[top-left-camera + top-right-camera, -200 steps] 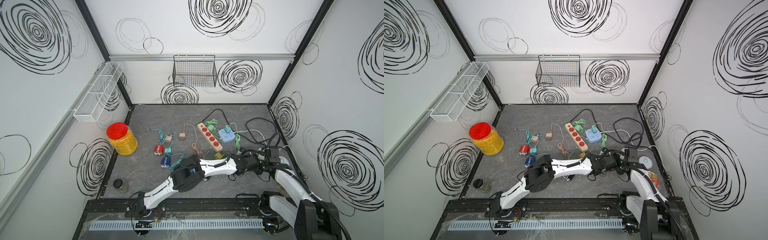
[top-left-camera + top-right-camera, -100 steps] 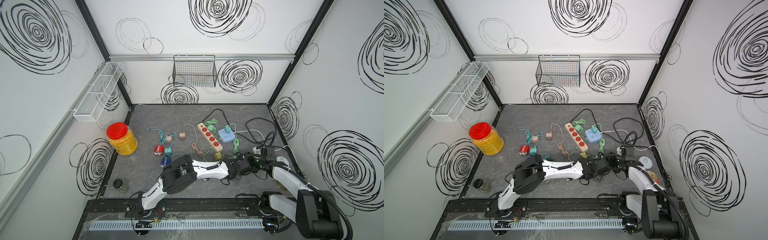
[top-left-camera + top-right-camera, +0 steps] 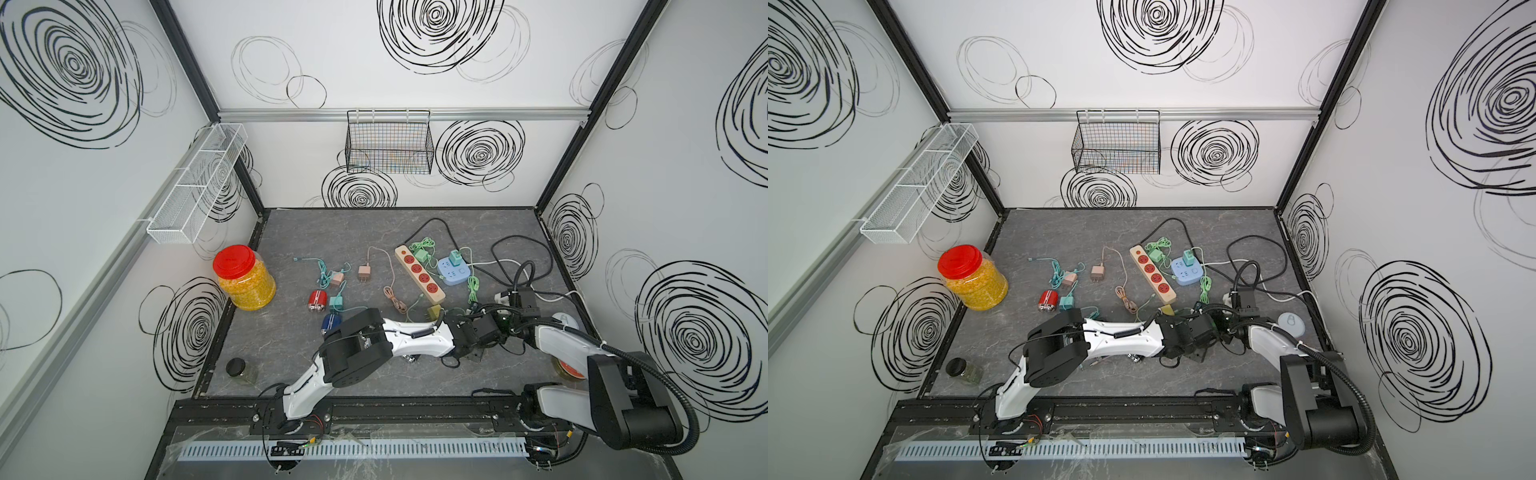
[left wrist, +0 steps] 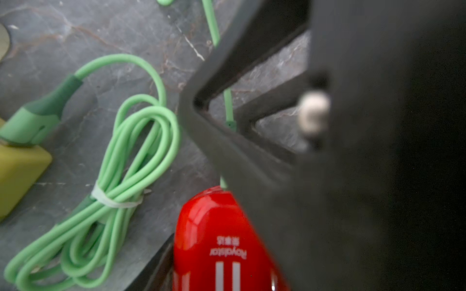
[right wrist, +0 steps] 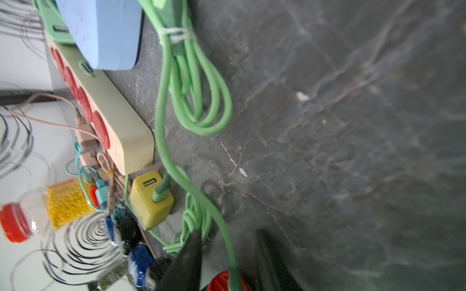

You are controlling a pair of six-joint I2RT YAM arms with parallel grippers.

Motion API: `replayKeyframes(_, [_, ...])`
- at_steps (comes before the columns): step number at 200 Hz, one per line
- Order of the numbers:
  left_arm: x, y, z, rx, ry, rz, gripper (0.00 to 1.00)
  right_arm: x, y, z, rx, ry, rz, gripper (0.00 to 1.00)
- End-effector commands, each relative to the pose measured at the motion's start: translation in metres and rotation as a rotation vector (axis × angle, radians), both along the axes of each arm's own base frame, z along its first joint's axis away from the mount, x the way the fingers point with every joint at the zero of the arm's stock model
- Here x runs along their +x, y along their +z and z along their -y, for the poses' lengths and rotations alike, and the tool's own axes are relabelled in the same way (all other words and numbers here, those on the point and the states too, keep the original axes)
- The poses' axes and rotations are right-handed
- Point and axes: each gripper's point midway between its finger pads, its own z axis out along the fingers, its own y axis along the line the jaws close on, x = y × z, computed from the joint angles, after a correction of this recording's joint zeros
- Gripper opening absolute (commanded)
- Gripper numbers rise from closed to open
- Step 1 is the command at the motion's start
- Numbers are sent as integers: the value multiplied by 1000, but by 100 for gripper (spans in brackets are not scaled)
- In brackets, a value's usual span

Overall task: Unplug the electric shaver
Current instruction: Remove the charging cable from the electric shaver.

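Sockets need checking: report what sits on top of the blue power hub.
A green charger stands upright on the blue power hub, at its far end. The charger covers the socket beneath it, so its prongs and that socket cannot be seen.

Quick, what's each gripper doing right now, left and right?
The left gripper is closed on the red shaver.
The right gripper is open, jaws either side of the green cable, gaps showing.

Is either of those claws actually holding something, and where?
The left gripper seems to clamp the red shaver by its body. The right gripper straddles its green cable at the plug, not gripping yet.
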Motion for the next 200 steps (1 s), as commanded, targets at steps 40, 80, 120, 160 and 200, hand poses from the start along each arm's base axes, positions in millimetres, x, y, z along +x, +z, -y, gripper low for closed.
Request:
replayKeyframes(40, [-15, 18, 11, -129, -43, -32, 22, 22, 18, 0, 6, -10, 67, 0])
replayKeyframes(80, [-24, 13, 3, -159, -57, -84, 14, 31, 21, 4, -14, -5, 78, 0])
replayKeyframes(120, [-40, 1, -6, -95, -105, -135, 8, 46, 24, 11, -84, 13, 96, 0])
replayKeyframes(160, [-52, -11, -16, -2, -157, -189, 2, 58, 26, 24, -187, 26, 118, 0])
replayKeyframes(200, [-55, -26, -32, 151, -199, -193, 0, 68, 34, 41, -279, -10, 155, 0])
